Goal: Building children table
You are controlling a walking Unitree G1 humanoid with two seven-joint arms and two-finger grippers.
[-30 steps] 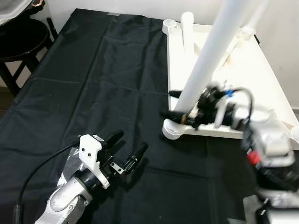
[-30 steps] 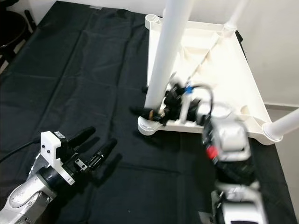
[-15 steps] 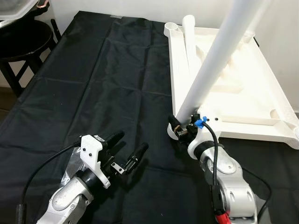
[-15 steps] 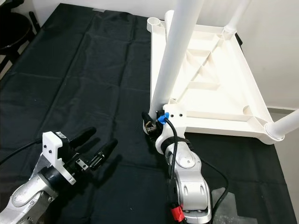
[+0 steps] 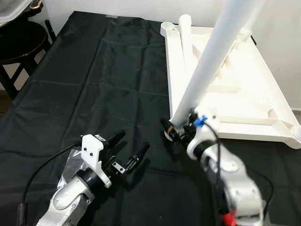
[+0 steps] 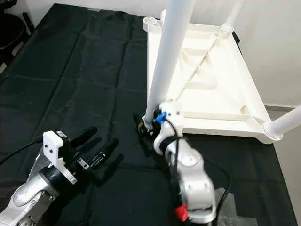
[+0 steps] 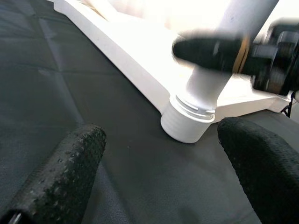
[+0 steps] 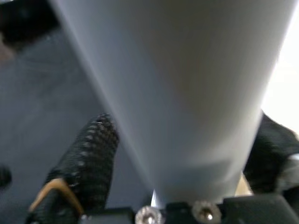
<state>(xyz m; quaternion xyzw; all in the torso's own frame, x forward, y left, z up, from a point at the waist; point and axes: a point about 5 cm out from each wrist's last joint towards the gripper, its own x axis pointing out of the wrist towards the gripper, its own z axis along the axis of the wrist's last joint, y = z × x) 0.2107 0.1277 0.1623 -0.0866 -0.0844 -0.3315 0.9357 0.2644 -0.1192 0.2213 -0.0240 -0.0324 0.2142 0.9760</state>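
Two black fingers (image 8: 88, 163) of the right gripper (image 6: 149, 126) are seen on either side of a white table leg (image 6: 170, 56), open loosely around its base just above the near-left corner socket (image 7: 190, 122) of the overturned table top (image 6: 221, 89). In the left wrist view the leg is seen standing in the ribbed socket, apparently seated; whether it is fully home cannot be told.

The left gripper (image 5: 126, 153) is held with its fingers spread wide and nothing between them, hovering just over the black cloth (image 5: 94, 80) that covers the desk, well apart from the table top and pointed toward the same corner.

The table top lies upside down on the right part of the desk, ribs up. A second leg (image 6: 286, 123) is seen at the near-right corner, leaning outward. A third leg (image 6: 235, 14) is seen rising at the far-right corner. At the far-left corner an open socket (image 6: 150, 21) is seen, and a further white tube (image 5: 184, 33) stands or lies just beside it; whether it is fitted cannot be told.

Judged progress: most legs placed, the near-left one being seated now. Left to do: the far-left leg confirmed or fitted, the table turned upright. A dark stool (image 5: 21, 40) stands beyond the desk's left edge.
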